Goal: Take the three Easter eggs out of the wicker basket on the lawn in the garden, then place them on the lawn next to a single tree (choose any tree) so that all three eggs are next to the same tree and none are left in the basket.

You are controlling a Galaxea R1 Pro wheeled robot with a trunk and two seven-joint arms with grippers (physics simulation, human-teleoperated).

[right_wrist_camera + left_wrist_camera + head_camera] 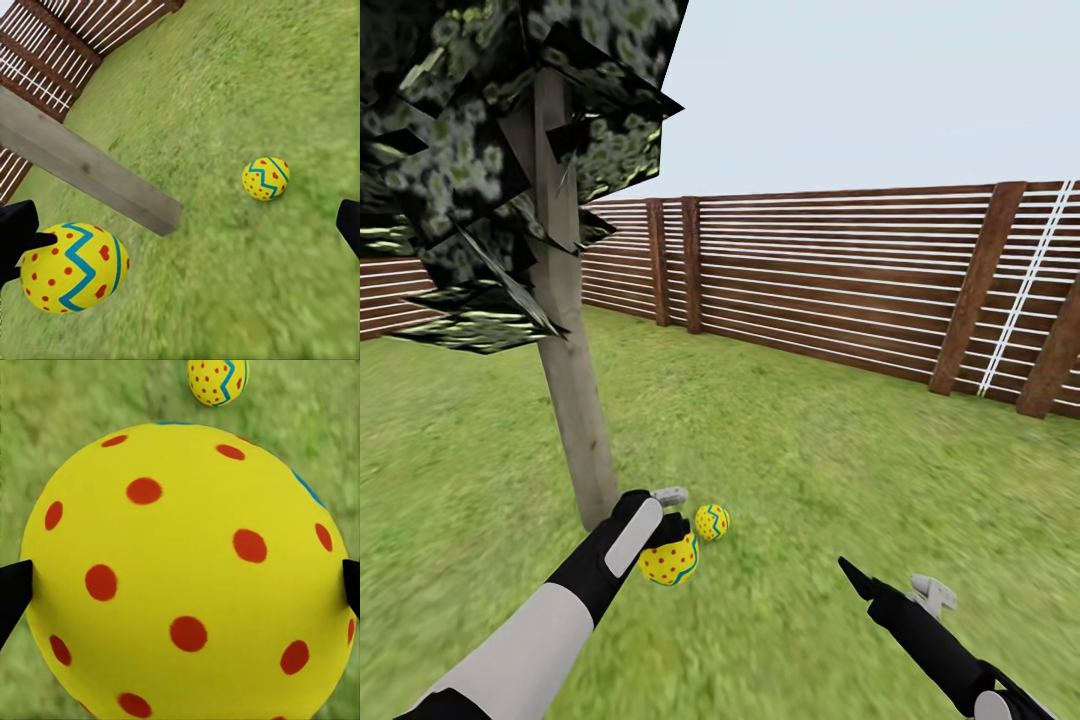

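My left gripper [670,547] is shut on a yellow Easter egg [668,563] with red dots and a blue zigzag, held just above the lawn [790,470] beside the tree's pale trunk [575,400]. In the left wrist view this egg [187,570] sits between the two dark fingertips [11,592]. A second egg [712,522] lies on the grass just beyond it, near the trunk base; it is also in the left wrist view [217,379] and the right wrist view [265,178]. My right gripper [890,585] hangs open and empty to the right. The wicker basket is out of view.
A brown slatted fence [840,270] runs behind the lawn. The tree's dark blocky foliage [470,150] hangs over the upper left. In the right wrist view the trunk [90,169] crosses diagonally and the held egg [71,266] is nearby.
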